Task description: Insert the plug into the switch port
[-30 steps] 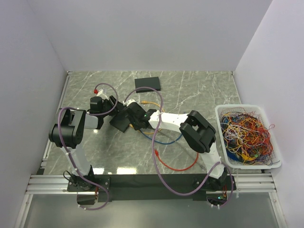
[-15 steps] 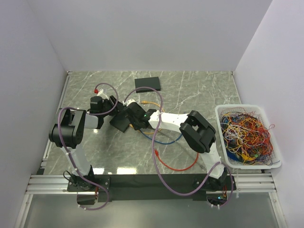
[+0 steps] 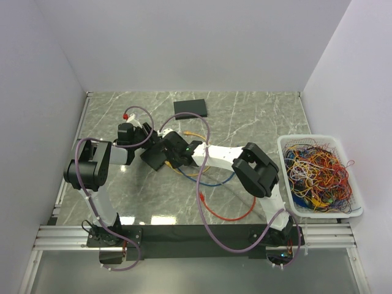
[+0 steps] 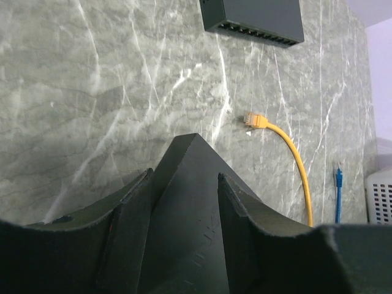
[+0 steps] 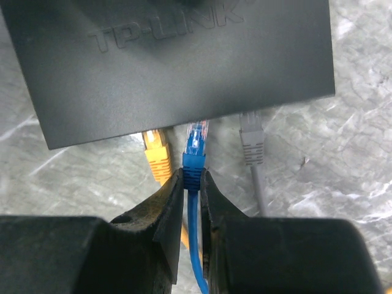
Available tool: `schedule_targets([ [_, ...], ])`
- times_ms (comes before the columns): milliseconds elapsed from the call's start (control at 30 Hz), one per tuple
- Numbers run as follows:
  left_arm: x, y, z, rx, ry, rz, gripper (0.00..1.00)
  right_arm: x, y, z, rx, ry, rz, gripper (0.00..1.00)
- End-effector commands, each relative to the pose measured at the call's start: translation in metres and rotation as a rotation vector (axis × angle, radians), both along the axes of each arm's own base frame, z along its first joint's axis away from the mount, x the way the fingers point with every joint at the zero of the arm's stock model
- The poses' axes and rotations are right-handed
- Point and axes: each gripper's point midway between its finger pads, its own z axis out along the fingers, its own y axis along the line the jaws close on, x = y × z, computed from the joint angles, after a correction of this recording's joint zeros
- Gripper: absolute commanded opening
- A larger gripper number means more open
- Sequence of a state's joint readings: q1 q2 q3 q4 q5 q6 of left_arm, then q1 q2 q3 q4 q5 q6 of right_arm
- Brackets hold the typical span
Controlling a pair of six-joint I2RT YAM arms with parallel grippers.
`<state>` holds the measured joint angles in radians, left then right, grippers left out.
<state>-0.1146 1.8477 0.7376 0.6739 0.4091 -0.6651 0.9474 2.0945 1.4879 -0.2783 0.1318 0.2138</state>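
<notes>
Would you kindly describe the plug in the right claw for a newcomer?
Find the nearer black switch, marked TP-LINK. Three plugs meet its edge. The blue plug sits between the yellow plug and grey plug, pinched in the right claw.

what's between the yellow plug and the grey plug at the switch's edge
The blue plug, pinched by the right hand, its tip at the switch; the right wrist view shows it.

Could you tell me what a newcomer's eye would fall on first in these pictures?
The right arm's fingers pinch a blue plug at the edge of the black TP-LINK switch, between a yellow plug and a grey plug. At the right edge of the table, a white basket brims with tangled coloured cables.
</notes>
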Motion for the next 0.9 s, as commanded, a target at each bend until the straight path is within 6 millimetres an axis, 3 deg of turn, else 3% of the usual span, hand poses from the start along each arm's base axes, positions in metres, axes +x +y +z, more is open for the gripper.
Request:
schedule_targets([
  [0,-0.013,-0.020,-0.009,-0.007,0.045,-0.083,0.51,0.010,0.040,0.068,0.216,-0.118,0.048,0.00],
  [233,-0.014,-0.021,-0.009,-0.007,0.044,-0.088,0.51,0.016,0.037,0.064,0.192,-0.130,0.016,0.00],
  [667,-0.014,-0.021,-0.008,-0.009,0.045,-0.093,0.51,0.040,0.011,0.045,0.113,-0.145,-0.086,0.00],
  [867,-0.014,-0.021,-0.008,-0.009,0.045,-0.094,0.51,0.041,0.011,0.040,0.111,-0.140,-0.081,0.00],
])
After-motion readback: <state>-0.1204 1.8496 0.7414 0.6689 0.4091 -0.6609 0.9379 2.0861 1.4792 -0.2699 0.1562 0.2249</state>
